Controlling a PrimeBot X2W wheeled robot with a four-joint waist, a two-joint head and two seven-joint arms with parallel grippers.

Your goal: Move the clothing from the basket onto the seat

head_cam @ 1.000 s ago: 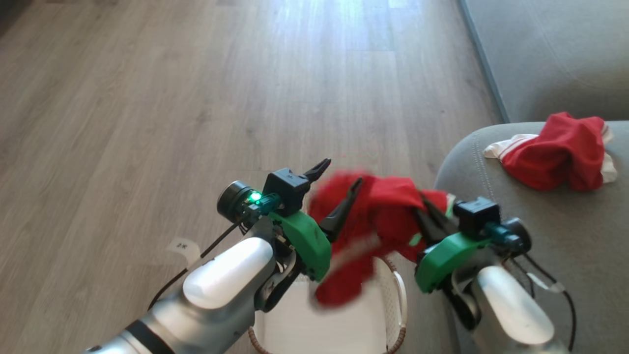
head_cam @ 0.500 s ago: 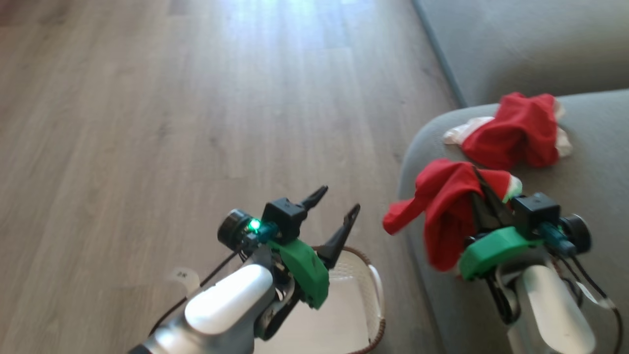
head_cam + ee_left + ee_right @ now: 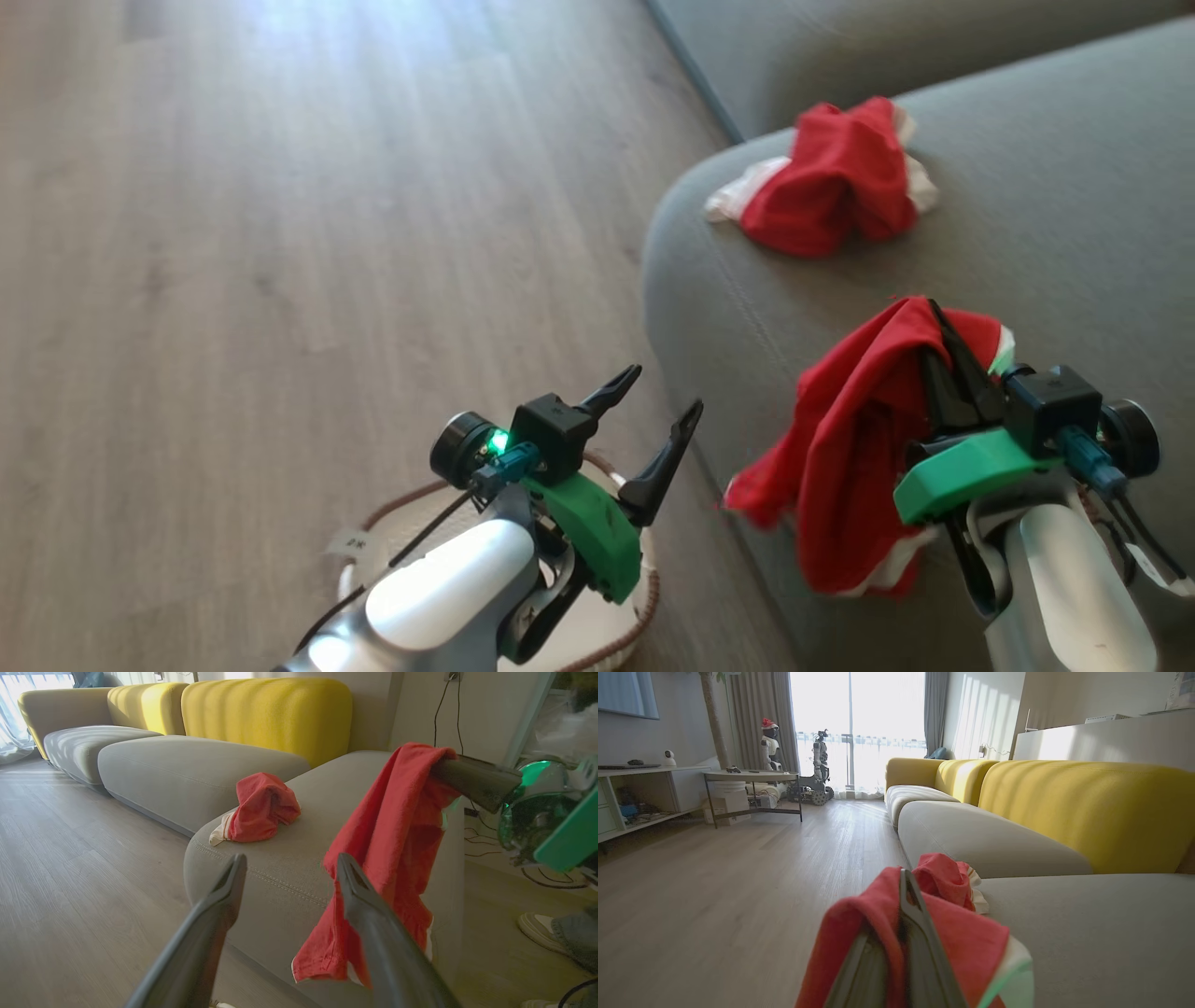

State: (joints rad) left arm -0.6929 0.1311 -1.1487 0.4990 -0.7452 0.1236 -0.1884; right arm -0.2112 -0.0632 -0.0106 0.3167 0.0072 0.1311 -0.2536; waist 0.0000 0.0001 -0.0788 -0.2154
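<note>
Clothing (image 3: 845,439) pinched in right gripper (image 3: 936,310) at seat (image 3: 1027,187) edge (left gripper (image 3: 665,390) spread, empty)

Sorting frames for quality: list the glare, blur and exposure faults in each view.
Head view: bright glare washes out the floor at top left; the rest is fairly sharp. Left wrist view: its own jaws are soft and out of focus up close; the seat behind is sharper. Right wrist view: the window is blown out white, and the held garment is blurred at the bottom.

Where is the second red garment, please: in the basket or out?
Out: the garment hangs from the shut right pincer by the seat.
</note>
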